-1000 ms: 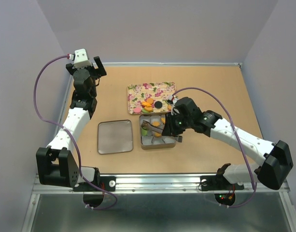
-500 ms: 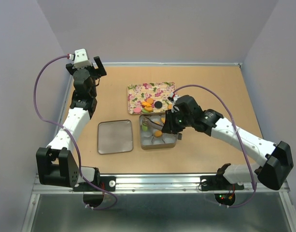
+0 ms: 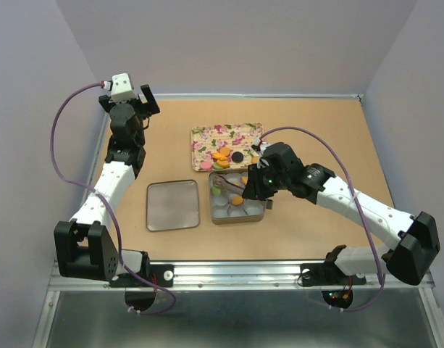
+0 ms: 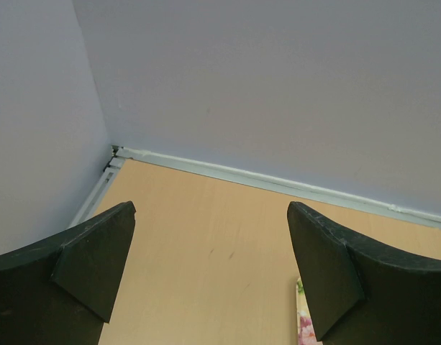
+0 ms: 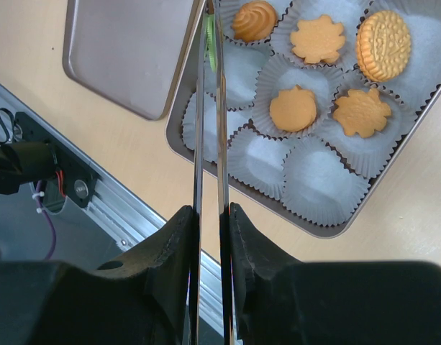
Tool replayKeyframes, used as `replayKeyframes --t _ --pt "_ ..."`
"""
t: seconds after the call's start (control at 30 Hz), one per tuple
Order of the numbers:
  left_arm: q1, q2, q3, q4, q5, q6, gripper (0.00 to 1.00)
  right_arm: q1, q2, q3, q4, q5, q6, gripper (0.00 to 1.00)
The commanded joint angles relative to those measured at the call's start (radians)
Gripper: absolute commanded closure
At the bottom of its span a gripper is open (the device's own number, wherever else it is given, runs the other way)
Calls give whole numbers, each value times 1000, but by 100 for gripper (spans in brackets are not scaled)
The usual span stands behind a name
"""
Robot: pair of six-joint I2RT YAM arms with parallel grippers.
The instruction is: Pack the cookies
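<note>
The right end effector (image 5: 211, 215), clamped on metal tongs (image 5: 206, 129), is still over the tin (image 5: 328, 228), with what looks like a green cookie between their tips. The left end effector (image 4: 210, 215) gapes empty. Orange cookies (image 5: 293, 109) sit in the tin's paper cups (image 5: 314, 180), and more wait on the tray.

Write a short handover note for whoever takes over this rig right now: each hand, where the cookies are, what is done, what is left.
Left hand: open, empty, up by the far left corner.
Right hand: shut on tongs, whose tips are over the tin with what looks like a green cookie between them.
Done: five orange cookies sit in paper cups. The lid lies left of the tin.
Left: several cups are empty. Loose cookies wait on the flowered tray.
</note>
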Motion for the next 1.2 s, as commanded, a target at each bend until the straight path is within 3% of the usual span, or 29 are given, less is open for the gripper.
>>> replayKeyframes --t 0.0,0.17,0.3,0.63,0.77,1.17 --pt "-4 -37 -3 43 0 6 1 7 -32 -18 52 -13 -2 76" --pt "-4 -35 -3 44 1 5 1 7 -44 -64 57 -21 -4 73" --pt "-4 -35 -3 43 1 6 1 7 -41 -70 59 -12 -4 63" --pt "-5 -32 -3 43 3 5 1 8 -70 14 16 39 -22 62" --pt "-5 -32 -3 43 4 3 1 7 -60 128 -24 91 -50 59" --pt "-7 -30 -3 41 1 5 1 7 182 314 -73 321 -126 59"
